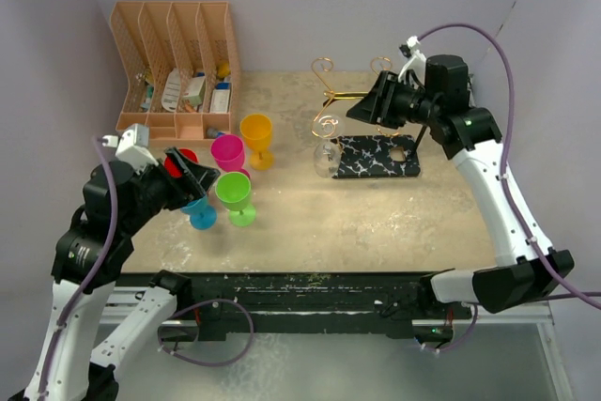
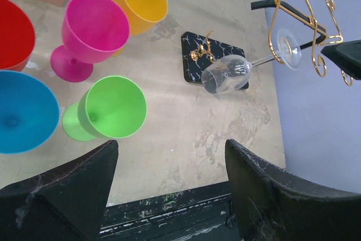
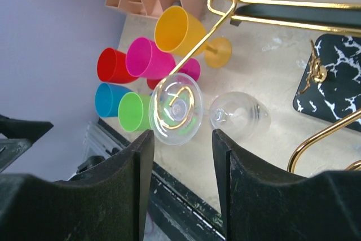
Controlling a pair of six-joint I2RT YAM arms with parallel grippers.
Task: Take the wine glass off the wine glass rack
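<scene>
- I can see the wine glass (image 1: pixel 326 159) on the wine glass rack (image 1: pixel 371 155). Its foot is caught in the gold wire of a forward arm. The clear bowl hangs tilted, low over the table (image 1: pixel 376 223), just beside the left edge of the rack's black, white-marbled base.
- On my right wrist camera the foot of the glass faces me almost square on, just past the fingertips. A gold curl shows through it. I cannot tell whether either finger touches it.
- My right gripper (image 1: pixel 362 106) is up at the rack's gold arms. Its jaws are moderately apart, with nothing between them.
- My left gripper (image 1: pixel 192 176) hangs over the plastic goblets at the left of the table, well apart from the rack. Its jaws are spread wide and empty.
- Five goblets stand upright, close together: the yellow goblet (image 1: pixel 255 131), pink goblet (image 1: pixel 227 151), green goblet (image 1: pixel 235 191), blue goblet (image 1: pixel 200 213) and red goblet (image 1: pixel 178 161). The yellow goblet stands nearest the rack.
- The orange file organiser (image 1: pixel 174 35) sits at the far left corner of the table. Its slots hold small packets and bottles, and any print on them is too small for me to read.
- The marbled base carries a small gold ornament, on which I can make out no lettering.
</scene>
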